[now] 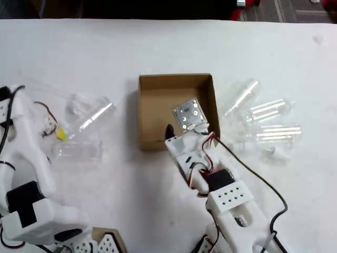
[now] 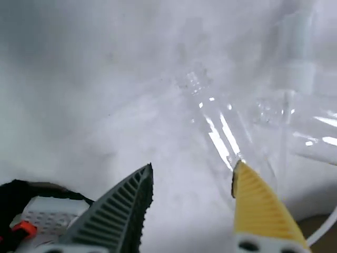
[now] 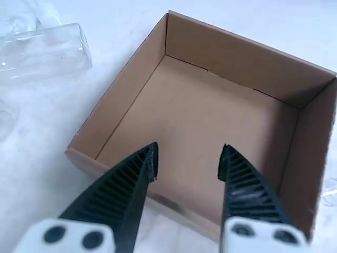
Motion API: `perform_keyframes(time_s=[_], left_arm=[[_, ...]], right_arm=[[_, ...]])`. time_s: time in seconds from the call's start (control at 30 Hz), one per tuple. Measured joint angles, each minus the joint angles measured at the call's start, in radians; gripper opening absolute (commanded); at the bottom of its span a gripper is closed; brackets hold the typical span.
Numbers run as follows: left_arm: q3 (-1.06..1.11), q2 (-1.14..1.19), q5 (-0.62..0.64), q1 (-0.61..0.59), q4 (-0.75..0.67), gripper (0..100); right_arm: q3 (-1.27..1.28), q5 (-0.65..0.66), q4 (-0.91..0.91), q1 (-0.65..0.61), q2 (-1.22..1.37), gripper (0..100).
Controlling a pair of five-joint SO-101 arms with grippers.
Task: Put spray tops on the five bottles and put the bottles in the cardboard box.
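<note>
The cardboard box [image 1: 152,97] stands open at the table's middle, and its floor [image 3: 210,121] is bare. My right gripper [image 3: 188,153] hangs open over the box's near wall, holding nothing; in the high view the right gripper [image 1: 174,134] is at the box's front edge. My left gripper [image 2: 192,171], one finger black and one yellow, is open just short of a clear bottle [image 2: 221,132] lying on the table. In the high view the left gripper [image 1: 59,137] is among clear bottles [image 1: 87,116] on the left. More clear bottles [image 1: 268,110] lie right of the box.
A clear spray top [image 1: 47,95] lies by the left bottles. Another clear bottle [image 3: 45,50] lies beside the box's left wall. The table's far edge [image 1: 168,20] runs along the back, with white table between it and the box.
</note>
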Motion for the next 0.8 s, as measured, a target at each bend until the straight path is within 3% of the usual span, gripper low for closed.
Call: perform_keyframes(time_s=[0.2,0.37,0.8], left_arm=[[0.092,0.002,0.112,-0.012,-0.112,24],[0.098,0.002,0.19,-0.021,-0.114,24],[0.104,0.135,0.236,-0.043,-0.209,24]], right_arm=[[0.0,0.0,0.0,0.0,0.0,17.3],[0.0,0.0,0.0,0.0,0.0,17.3],[0.0,0.0,0.0,0.0,0.0,17.3]])
